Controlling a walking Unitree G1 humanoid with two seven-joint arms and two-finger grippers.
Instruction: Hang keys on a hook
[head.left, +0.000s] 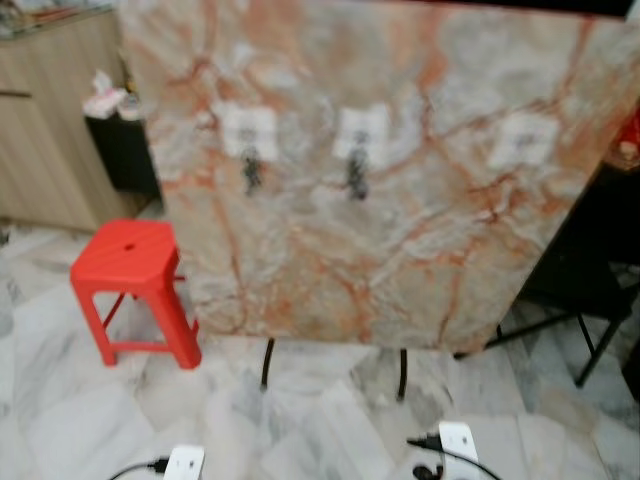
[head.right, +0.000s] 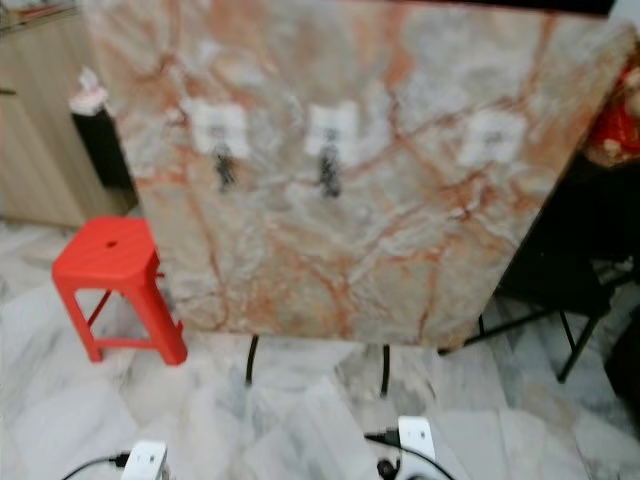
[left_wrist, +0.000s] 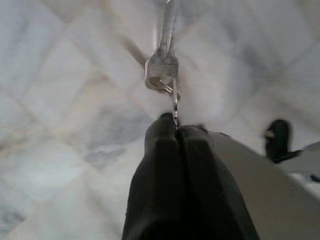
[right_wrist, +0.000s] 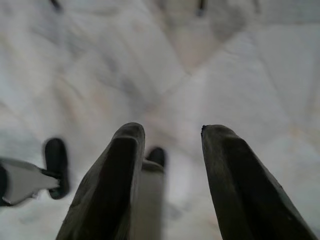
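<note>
A marble-patterned board (head.left: 380, 180) stands upright before me with three white hook pads. Keys hang from the left hook (head.left: 250, 140) and the middle hook (head.left: 358, 140); the right hook (head.left: 522, 140) looks bare, though the view is blurred. In the left wrist view my left gripper (left_wrist: 176, 127) is shut on a key ring, and a silver key (left_wrist: 162, 65) sticks out beyond the fingertips over the marble floor. In the right wrist view my right gripper (right_wrist: 170, 132) is open with nothing between its fingers, pointing down at the floor.
A red plastic stool (head.left: 135, 285) stands left of the board. A wooden cabinet (head.left: 45, 120) is at the far left. Dark folding furniture (head.left: 590, 290) stands to the right. The board rests on thin black legs (head.left: 267, 362). White robot parts with cables (head.left: 455, 440) show at the bottom.
</note>
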